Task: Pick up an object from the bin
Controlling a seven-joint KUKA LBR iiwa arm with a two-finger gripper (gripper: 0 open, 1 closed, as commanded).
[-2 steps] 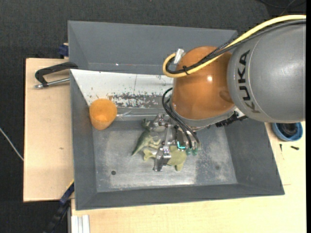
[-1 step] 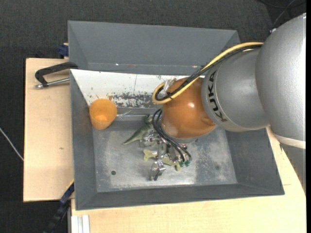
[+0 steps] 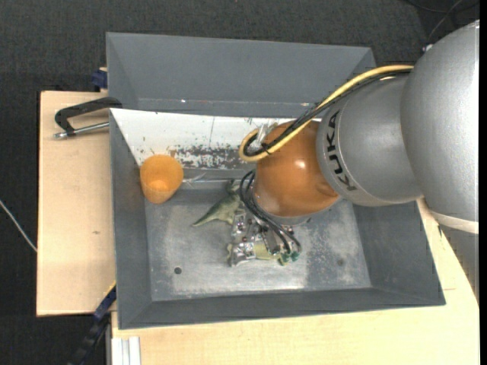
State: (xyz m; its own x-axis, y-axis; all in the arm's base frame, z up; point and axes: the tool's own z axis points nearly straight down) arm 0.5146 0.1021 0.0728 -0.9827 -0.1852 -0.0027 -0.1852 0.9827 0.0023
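Two things in bin (image 3: 131,280): orange ball (image 3: 160,178) well left of hand (image 3: 259,248), green dino (image 3: 221,211) just upper-left of hand; hand's grip can't tell.

Orange object (image 3: 160,179), olive-green toy (image 3: 217,213), grey bin (image 3: 335,261) w/ dark speckles.
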